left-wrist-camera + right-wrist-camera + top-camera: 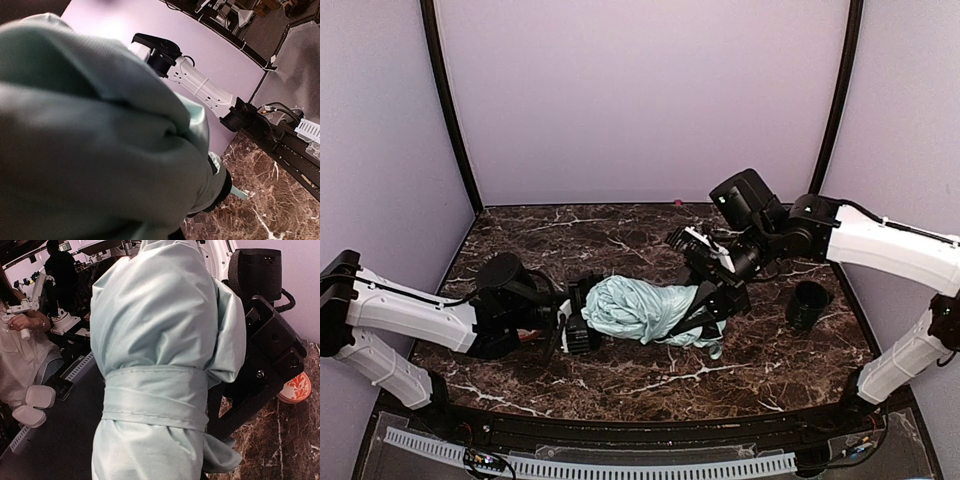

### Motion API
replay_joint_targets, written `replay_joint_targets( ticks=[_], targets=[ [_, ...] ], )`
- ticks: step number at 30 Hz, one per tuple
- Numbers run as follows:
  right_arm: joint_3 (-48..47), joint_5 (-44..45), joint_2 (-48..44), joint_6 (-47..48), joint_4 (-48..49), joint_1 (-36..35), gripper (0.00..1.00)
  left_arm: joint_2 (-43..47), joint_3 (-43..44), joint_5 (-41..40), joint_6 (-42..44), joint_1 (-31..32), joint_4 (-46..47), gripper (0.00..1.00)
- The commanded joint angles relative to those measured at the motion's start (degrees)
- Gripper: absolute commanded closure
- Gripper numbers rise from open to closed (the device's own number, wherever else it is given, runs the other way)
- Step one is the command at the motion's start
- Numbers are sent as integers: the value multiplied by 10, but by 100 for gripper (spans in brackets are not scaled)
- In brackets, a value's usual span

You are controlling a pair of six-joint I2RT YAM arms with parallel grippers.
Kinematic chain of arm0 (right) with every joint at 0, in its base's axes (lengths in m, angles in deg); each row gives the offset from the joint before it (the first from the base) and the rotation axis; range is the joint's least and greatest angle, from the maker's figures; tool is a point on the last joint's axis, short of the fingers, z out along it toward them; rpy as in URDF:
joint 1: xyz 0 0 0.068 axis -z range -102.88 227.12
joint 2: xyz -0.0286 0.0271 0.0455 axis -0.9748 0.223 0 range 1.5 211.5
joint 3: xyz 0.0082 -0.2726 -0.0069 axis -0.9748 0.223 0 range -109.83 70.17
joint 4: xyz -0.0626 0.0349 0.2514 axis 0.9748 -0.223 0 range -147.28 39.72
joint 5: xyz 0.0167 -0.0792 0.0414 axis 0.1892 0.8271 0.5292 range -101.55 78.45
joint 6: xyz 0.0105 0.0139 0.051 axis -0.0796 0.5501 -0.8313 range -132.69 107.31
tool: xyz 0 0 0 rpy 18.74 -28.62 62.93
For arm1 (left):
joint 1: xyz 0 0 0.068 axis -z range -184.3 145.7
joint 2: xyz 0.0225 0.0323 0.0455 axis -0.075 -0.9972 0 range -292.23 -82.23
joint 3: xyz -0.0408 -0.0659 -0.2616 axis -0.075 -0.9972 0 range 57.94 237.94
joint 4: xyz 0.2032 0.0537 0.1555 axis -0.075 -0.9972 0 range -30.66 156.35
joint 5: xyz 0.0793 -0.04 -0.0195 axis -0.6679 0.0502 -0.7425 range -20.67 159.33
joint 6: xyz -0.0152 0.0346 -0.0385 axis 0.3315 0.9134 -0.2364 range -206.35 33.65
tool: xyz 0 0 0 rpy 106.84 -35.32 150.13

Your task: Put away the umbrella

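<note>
Umbrella: the pale mint-green folding fabric umbrella (642,308) is held up as a crumpled, closed bundle on its side in the air above the middle of the table, its length running left to right between the 2 grippers.
Umbrella band: in the right wrist view a flat stitched strap of the same mint fabric (155,399) is wrapped around the bundle, pinching it in at the waist.
Left gripper: the black left gripper (578,322) sits against the left end of the umbrella. Its jaws are fully closed; mint fabric fills its wrist view, and I cannot tell whether any fabric is caught between them.
Right gripper: the black right gripper (712,305) comes down from the far right onto the right end of the umbrella. Its jaws stand a little apart, with dark fingers on either side of the fabric, gripping the bundle.
Table: dark brown marble-patterned tabletop with white veins (620,240).
Cup: a dark cylindrical cup (807,305) stands upright on the right of the table, near the right gripper but apart from the umbrella.
Orange item: a round orange-and-white patterned object (295,387) lies on the table, half hidden behind the left gripper; what it is I cannot tell.
</note>
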Motion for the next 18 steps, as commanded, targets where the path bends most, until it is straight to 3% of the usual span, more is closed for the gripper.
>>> replay_joint_targets(
  ticks=[1, 4, 13, 16, 18],
  targets=[
    [57, 8, 57, -70, 39, 8, 86, 4, -21, -87, -58, -3, 92, 100],
    [81, 43, 72, -105, 98, 13, 71, -8, -57, -135, -75, 5, 113, 100],
    [157, 69, 130, -201, 257, 40, 60, -38, -135, -161, -174, 26, 160, 100],
    [152, 75, 154, -211, 270, 41, 62, -53, -136, -170, -175, 39, 159, 100],
    [145, 53, 166, -215, 280, 41, 72, -63, -130, -173, -160, 47, 161, 100]
  ],
)
